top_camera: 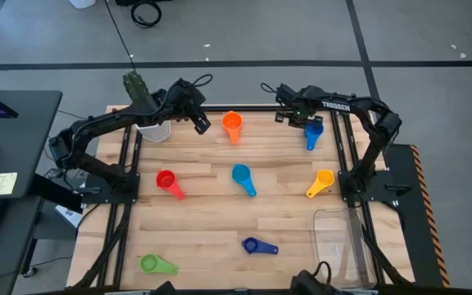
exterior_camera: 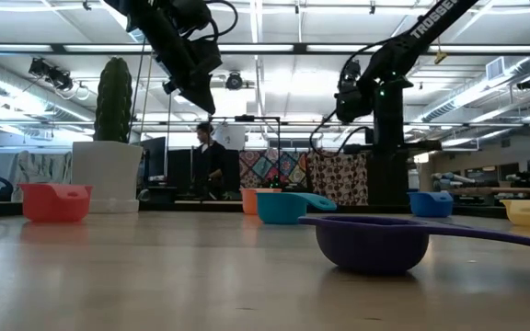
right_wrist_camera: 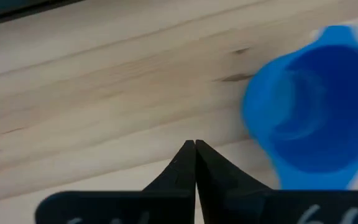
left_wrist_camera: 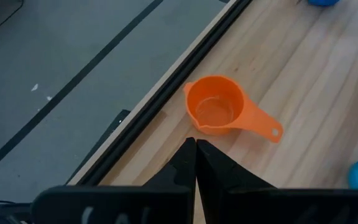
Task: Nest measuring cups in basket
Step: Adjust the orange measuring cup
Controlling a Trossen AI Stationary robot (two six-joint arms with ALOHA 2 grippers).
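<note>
My left gripper (top_camera: 201, 124) hangs shut over the far left of the table, just left of the orange cup (top_camera: 233, 125), which stands upright below its fingertips (left_wrist_camera: 196, 146) in the left wrist view. My right gripper (top_camera: 300, 120) points down, shut on nothing, just beside the blue cup (right_wrist_camera: 316, 112) at the far right. The red (top_camera: 167, 182), light blue (top_camera: 242, 176), yellow (top_camera: 321, 182), dark blue (top_camera: 256, 245) and green (top_camera: 154, 264) cups stand apart on the wood. The clear basket (top_camera: 347, 246) stands at the near right corner.
A white pot (top_camera: 154, 129) with a cactus stands at the far left corner, under my left arm. Black frame rails (top_camera: 129, 164) run along the table's left, right and far edges. Bare wood (top_camera: 211, 213) lies between the scattered cups.
</note>
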